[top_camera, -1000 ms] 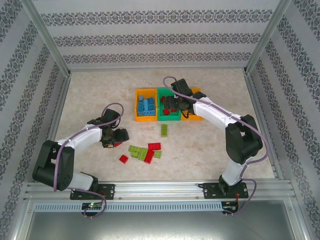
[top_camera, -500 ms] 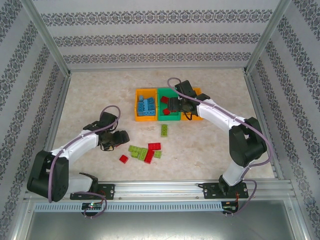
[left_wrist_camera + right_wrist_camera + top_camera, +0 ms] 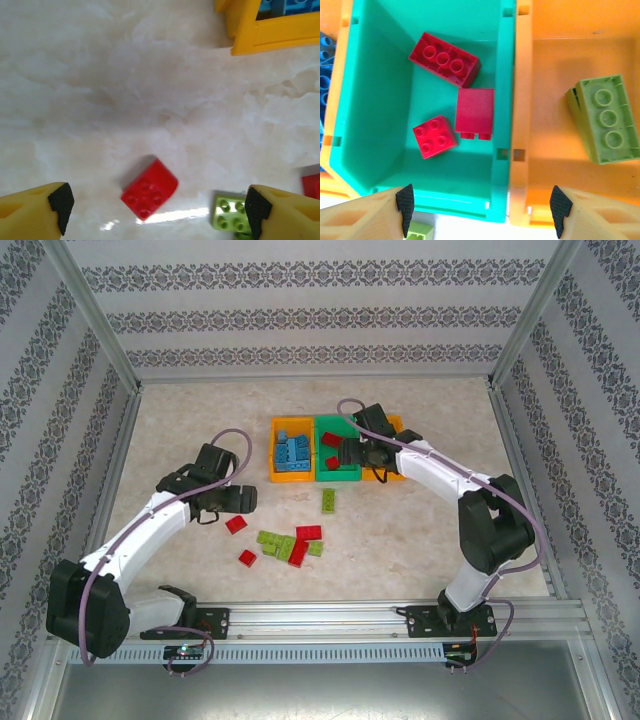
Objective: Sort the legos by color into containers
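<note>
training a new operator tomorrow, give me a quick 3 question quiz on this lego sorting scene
1. How many red bricks lie in the green bin?
2. True or false: the left gripper is shut on the red square brick.
3. What colour is the studded brick in the orange bin to the right of the green one? A blue, B light green, C red.
Key: 1. three. 2. false, its jaws stand open and the brick lies on the table between the fingers. 3. B.
</note>
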